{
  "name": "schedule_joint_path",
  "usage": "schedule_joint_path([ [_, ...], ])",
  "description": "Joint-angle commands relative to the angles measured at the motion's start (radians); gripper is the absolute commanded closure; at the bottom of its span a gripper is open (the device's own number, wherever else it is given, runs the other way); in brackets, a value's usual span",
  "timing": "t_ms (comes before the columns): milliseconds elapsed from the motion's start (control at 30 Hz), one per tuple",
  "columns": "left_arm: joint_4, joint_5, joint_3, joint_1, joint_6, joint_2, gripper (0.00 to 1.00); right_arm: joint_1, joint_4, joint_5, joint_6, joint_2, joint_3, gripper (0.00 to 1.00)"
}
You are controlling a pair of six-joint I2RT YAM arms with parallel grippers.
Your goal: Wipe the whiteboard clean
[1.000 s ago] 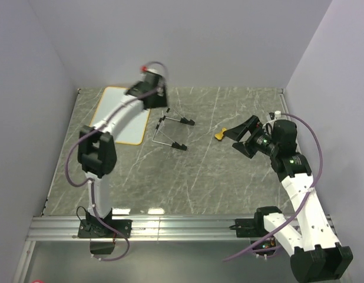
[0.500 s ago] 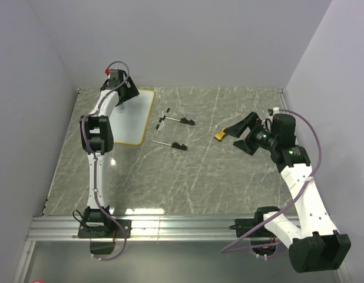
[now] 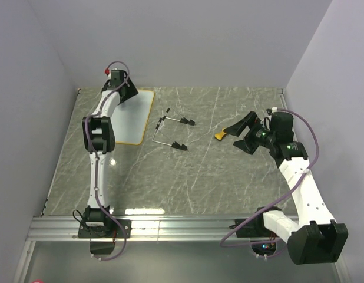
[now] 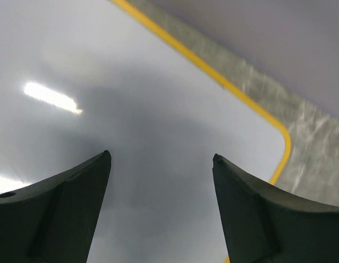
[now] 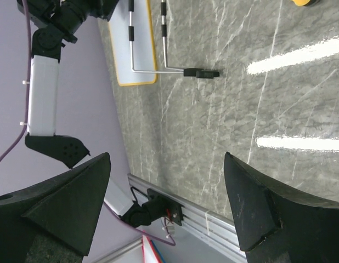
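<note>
The whiteboard [image 3: 135, 115] lies flat at the far left of the table, white with a yellow-orange rim. I see no marks on the face that shows. My left gripper [image 3: 126, 94] hangs over its far end, open, with only the bare board face [image 4: 158, 98] showing between the fingers [image 4: 71, 203]. My right gripper [image 3: 237, 137] is open at mid right, its tips just right of a small yellow eraser [image 3: 221, 134]. In the right wrist view the whiteboard [image 5: 137, 49] shows far off, and the right gripper [image 5: 167, 159] holds nothing.
A thin silver metal stand with black feet lies on the marble table [image 3: 199, 171] between the whiteboard and the eraser. Walls close in the left, far and right sides. A metal rail [image 3: 182, 227] runs along the near edge by the arm bases.
My left arm has swung from the whiteboard's far right edge to its far left end, uncovering most of the face. Its jaws have narrowed slightly. The right arm has barely shifted.
</note>
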Motion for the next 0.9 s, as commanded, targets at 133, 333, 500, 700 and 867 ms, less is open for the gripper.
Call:
schedule_joint_path([
  [133,-0.271,-0.139,-0.405,-0.182,-0.021,-0.289,0.2,-0.007,0.012,-0.034,-0.014,-0.065,-0.006,0.1],
  [333,-0.479,-0.117,-0.291,-0.271,-0.084,-0.412,0.43,0.009,0.0,-0.062,0.012,-0.131,0.012,0.09],
  [500,-0.553,-0.147,-0.255,-0.242,-0.112,-0.326,0.45,0.027,0.052,-0.097,0.071,-0.158,0.004,0.09],
  [700,-0.5,-0.148,-0.482,-0.224,-0.106,-0.4,0.83,0.046,0.027,-0.083,0.057,-0.209,0.001,0.09],
  [867,-0.408,-0.062,-0.71,-0.213,-0.13,-0.467,0.92,0.052,0.011,-0.077,0.046,-0.238,0.003,0.09],
])
